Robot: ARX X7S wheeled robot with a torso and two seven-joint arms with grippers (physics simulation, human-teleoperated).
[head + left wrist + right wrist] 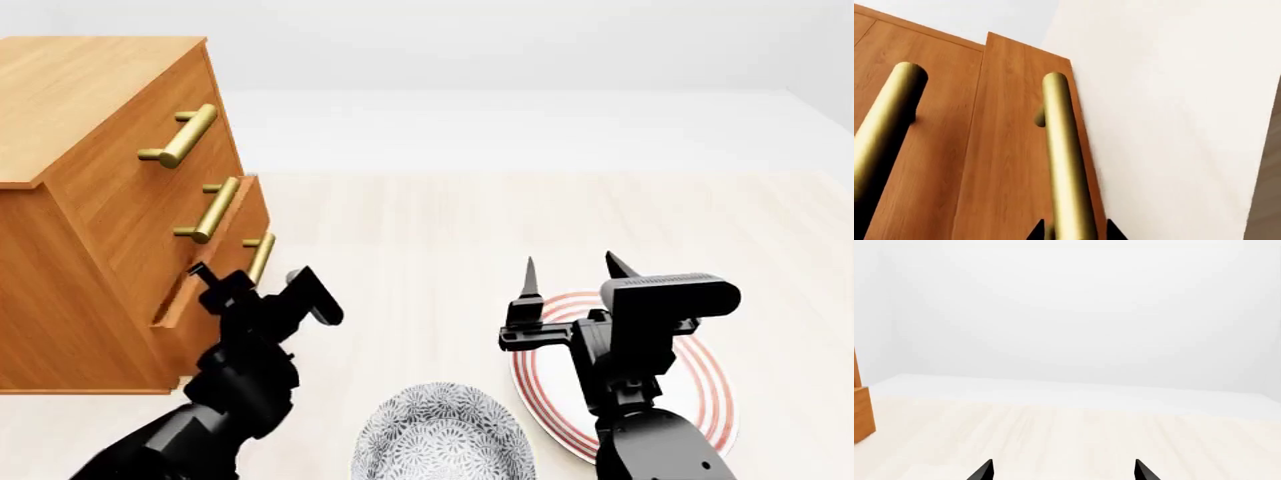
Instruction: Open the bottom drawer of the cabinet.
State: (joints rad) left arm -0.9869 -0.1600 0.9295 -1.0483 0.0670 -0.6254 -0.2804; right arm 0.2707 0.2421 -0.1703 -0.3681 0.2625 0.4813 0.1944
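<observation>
The orange-brown cabinet (94, 200) stands at the left in the head view, with three brass-handled drawers. The bottom drawer (180, 305) sticks out a little from the cabinet front. In the left wrist view its front (1007, 150) stands proud of the middle drawer. My left gripper (247, 295) is at the lower end of the bottom drawer's brass handle (259, 257). In the left wrist view that gripper (1074, 232) has a black fingertip close on each side of the handle (1064, 150). My right gripper (571, 275) is open and empty above the plate, pointing at bare floor (1063, 471).
A red-ringed white plate (694, 400) lies on the pale floor under my right arm. A patterned grey bowl (441, 435) sits in front of me. The middle drawer's handle (881, 130) runs beside the gripped one. A white wall stands behind.
</observation>
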